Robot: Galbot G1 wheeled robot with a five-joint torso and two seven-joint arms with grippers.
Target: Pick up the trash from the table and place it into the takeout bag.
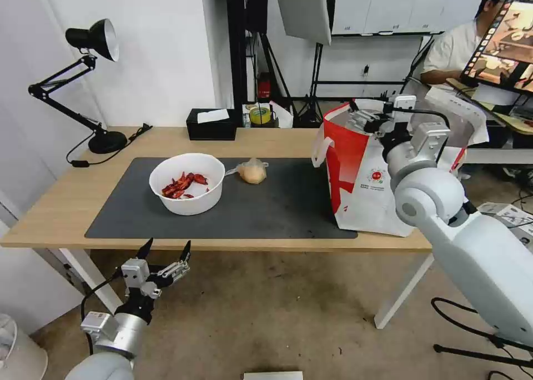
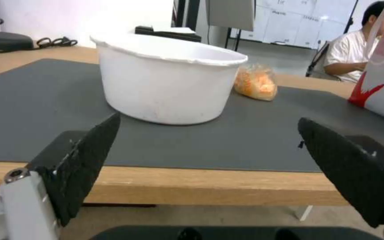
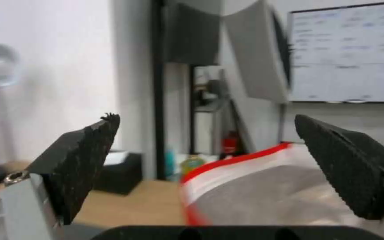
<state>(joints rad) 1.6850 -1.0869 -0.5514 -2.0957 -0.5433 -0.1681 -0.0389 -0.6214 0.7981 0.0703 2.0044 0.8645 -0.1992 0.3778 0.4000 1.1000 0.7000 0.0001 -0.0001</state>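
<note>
A white round bowl (image 1: pixel 187 183) (image 2: pixel 165 83) with red shells sits on the dark grey mat (image 1: pixel 288 208) of the light-wood table (image 1: pixel 55 202). Just right of it lies a small clear bag of yellowish stuff (image 1: pixel 252 171) (image 2: pixel 256 83). The white-and-red takeout bag (image 1: pixel 361 174) (image 3: pixel 254 190) stands open at the table's right end. My left gripper (image 1: pixel 166 252) (image 2: pixel 208 120) hangs open and holds nothing, just in front of the table's front edge, facing the bowl. Open too, my right gripper (image 1: pixel 363 116) (image 3: pixel 205 117) hovers above the takeout bag's mouth with nothing between its fingers.
A black desk lamp (image 1: pixel 89 85) stands at the table's far left, with its cord trailing on the wood. A black tissue box (image 1: pixel 211 124) sits at the back edge, beside a yellow roll (image 1: pixel 259 115). Stands and a seated person are behind the table.
</note>
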